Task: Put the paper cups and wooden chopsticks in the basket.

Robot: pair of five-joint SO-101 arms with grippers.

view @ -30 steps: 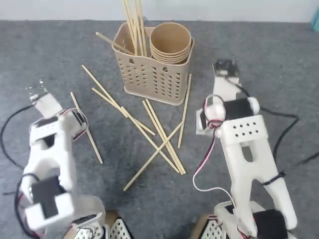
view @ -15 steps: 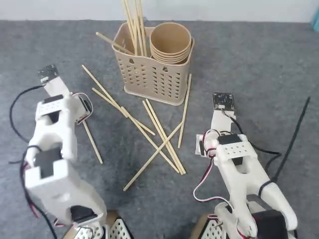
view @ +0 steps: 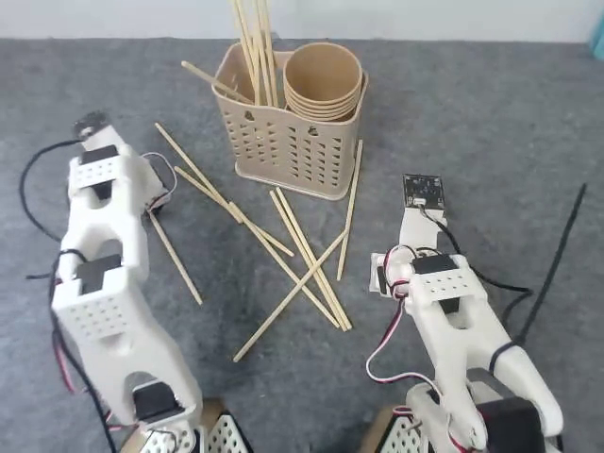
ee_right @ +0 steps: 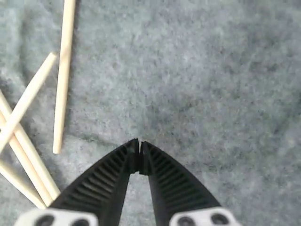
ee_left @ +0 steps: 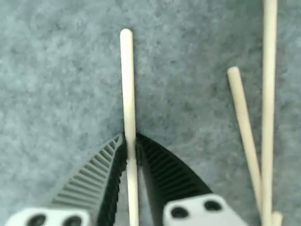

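From above, the beige slotted basket (view: pixel 283 151) stands at the far middle of the grey carpet (view: pixel 491 113). Stacked brown paper cups (view: pixel 324 75) and upright chopsticks (view: pixel 251 47) sit inside it, and pale loose chopsticks (view: pixel 304 255) lie crossed in front. The left arm covers one end of a single chopstick (view: pixel 179 269).

In the left wrist view, the left gripper (ee_left: pixel 130 141) pinches that stick, whose near end is cut off.

In the right wrist view, the right gripper (ee_right: pixel 139 148) is pressed together tip to tip over the carpet.
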